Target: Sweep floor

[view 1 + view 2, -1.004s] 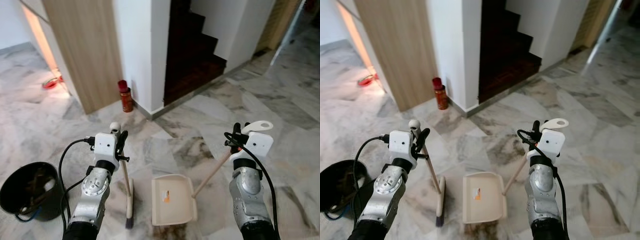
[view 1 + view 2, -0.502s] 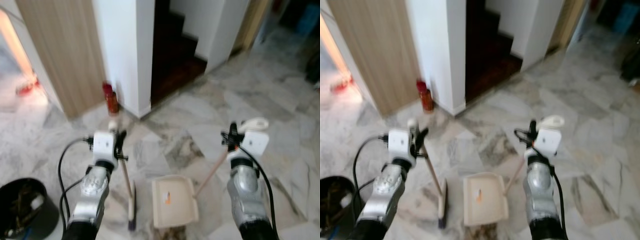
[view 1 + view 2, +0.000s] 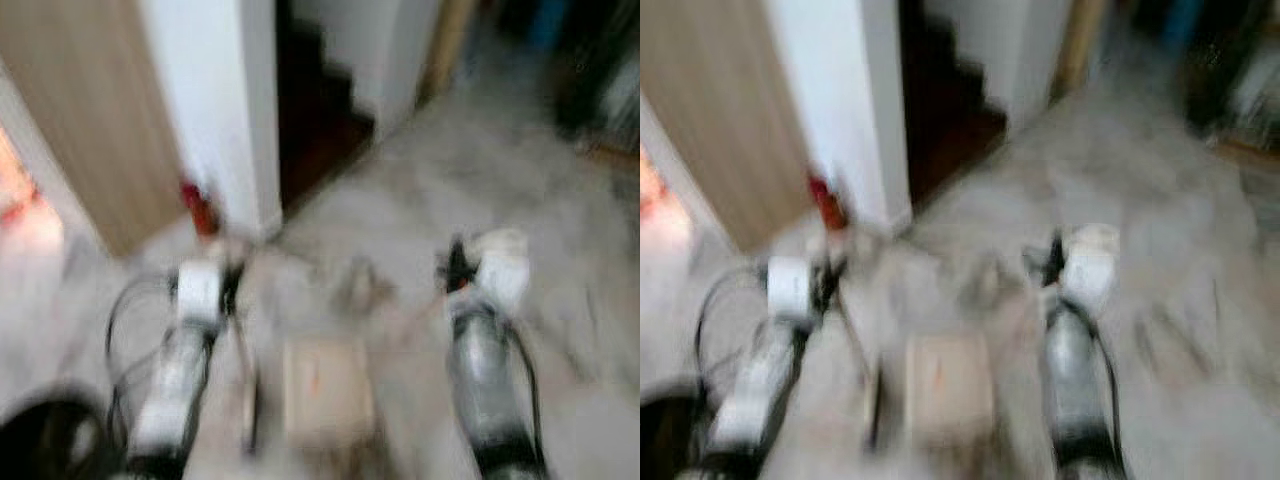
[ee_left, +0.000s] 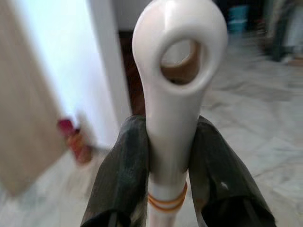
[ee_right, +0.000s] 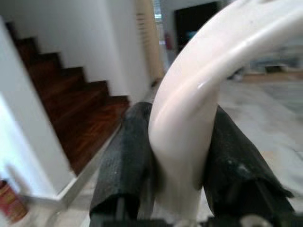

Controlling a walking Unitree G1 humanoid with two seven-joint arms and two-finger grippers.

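Note:
The head views are blurred by motion. My left gripper [image 3: 228, 282] is shut on the white broom handle [image 4: 177, 71], whose ring-shaped end sticks out past the black fingers [image 4: 124, 175]. The broom [image 3: 247, 400] hangs down to the marble floor beside the cream dustpan [image 3: 325, 390]. My right gripper [image 3: 460, 265] is shut on the curved white dustpan handle [image 5: 189, 104], which runs down to the pan between my two arms.
A black bin [image 3: 40, 440] stands at the lower left. A red can [image 3: 198, 208] sits at the foot of a white pillar [image 3: 230, 100], beside a wooden panel [image 3: 90, 120]. Dark wooden stairs [image 3: 315, 110] rise behind. Dark clutter [image 3: 590, 70] lies at the far right.
The whole picture has shifted left and blurred, so the camera is turning right. Both grippers keep their hold on broom and dustpan.

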